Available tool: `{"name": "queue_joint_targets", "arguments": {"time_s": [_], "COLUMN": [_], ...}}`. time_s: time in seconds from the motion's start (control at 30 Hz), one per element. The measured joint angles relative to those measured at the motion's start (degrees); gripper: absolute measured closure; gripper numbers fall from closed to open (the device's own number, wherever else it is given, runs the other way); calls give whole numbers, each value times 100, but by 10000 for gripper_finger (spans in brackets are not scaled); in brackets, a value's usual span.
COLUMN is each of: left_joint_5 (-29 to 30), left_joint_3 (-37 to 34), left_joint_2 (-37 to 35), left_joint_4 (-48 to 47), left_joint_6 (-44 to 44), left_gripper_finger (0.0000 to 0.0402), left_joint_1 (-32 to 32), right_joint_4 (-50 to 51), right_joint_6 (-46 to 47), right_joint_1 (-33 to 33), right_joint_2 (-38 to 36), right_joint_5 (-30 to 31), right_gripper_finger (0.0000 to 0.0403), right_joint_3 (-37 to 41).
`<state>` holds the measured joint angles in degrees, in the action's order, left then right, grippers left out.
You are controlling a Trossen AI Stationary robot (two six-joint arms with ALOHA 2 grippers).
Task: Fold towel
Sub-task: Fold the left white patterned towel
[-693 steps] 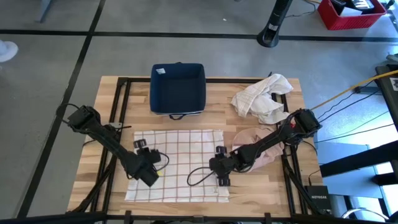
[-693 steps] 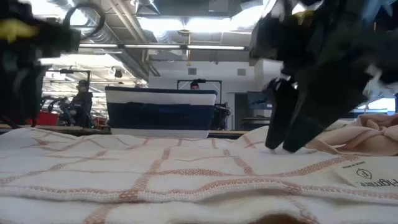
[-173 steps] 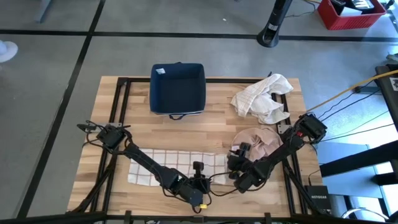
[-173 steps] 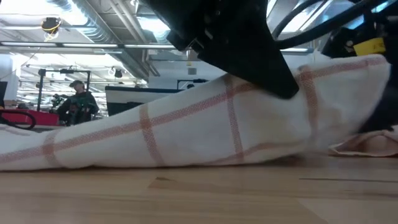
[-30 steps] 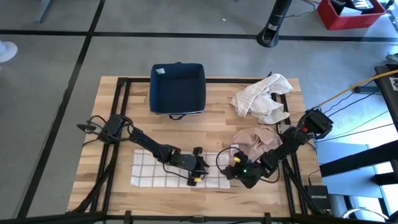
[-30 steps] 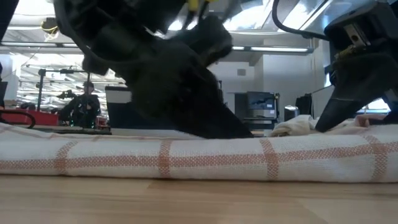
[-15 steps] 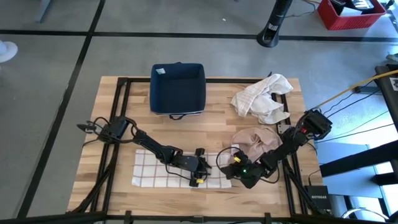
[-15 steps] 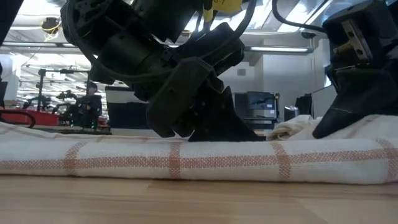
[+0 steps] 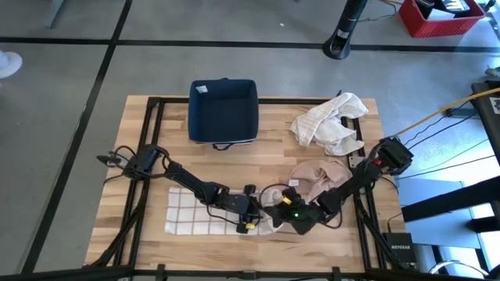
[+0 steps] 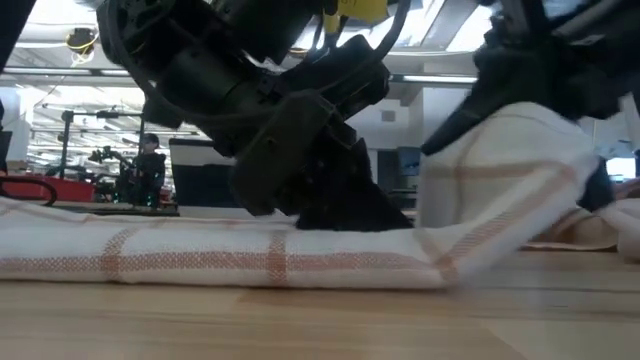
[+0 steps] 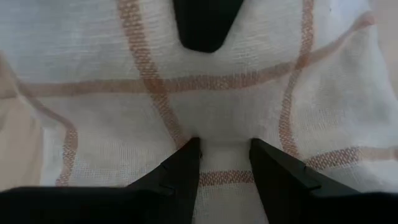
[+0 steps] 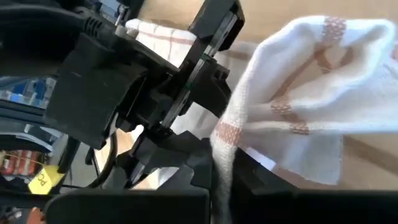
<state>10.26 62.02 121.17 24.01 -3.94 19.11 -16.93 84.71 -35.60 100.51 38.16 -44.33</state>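
Note:
The white towel (image 9: 205,212) with orange checks lies as a folded strip near the table's front edge. Its right end (image 10: 505,150) is raised and curls over toward the left. My left gripper (image 9: 253,213) stands on the strip just left of that raised end. Its fingers are a little apart, so it is open. My right gripper (image 9: 273,214) is close beside it on the right and is shut on the raised end. In the left wrist view, checked cloth (image 11: 224,93) fills the picture ahead of my left gripper (image 11: 225,149). My left gripper rests both fingertips (image 11: 186,158) on the towel's top layer (image 11: 225,127), slanting down from the table's left. The cloth under them lies flat on the table. My right gripper pinches the towel's right end by its edge (image 12: 225,134) between its two fingers, slanting down from the table's right. That end is lifted and bunched beyond the fingers; the rest lies on the table.
A dark blue bin (image 9: 223,111) stands at the far middle. A crumpled white cloth (image 9: 328,123) lies at the far right, with a pink cloth (image 9: 320,173) just behind my right arm. In the low view a person (image 10: 148,165) shows in the room beyond the table.
My right gripper has shut on the towel's right end. It has then risen and moved toward the table's left, rolling its wrist. That end has come up off the table and curls over toward the left gripper, while the rest of the strip stays flat.

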Motion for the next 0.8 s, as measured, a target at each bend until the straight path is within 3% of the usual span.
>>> {"name": "queue_joint_targets", "arguments": {"time_s": [0.17,0.3,0.43,0.5,0.8], "left_joint_5": [-6,-6,-26,-20,415], "left_joint_3": [-4,10,-2,-96,-313], "left_joint_2": [-737,-1403,-1524,-1423,-979], "left_joint_4": [-1110,-2814,-4095,-4115,-2550], "left_joint_6": [-131,-694,-1426,-1685,-1784], "left_gripper_finger": [265,265,265,265,265], "left_joint_1": [1,109,333,466,539], "right_joint_4": [141,406,491,456,-312], "right_joint_6": [-293,-306,-364,-413,-803], "right_joint_1": [14,3,3,3,176], "right_joint_2": [-13,-15,-15,-15,-17], "right_joint_5": [87,131,171,201,352], "right_gripper_finger": [394,393,387,389,388], "right_joint_3": [-77,-77,-77,-77,-82]}}
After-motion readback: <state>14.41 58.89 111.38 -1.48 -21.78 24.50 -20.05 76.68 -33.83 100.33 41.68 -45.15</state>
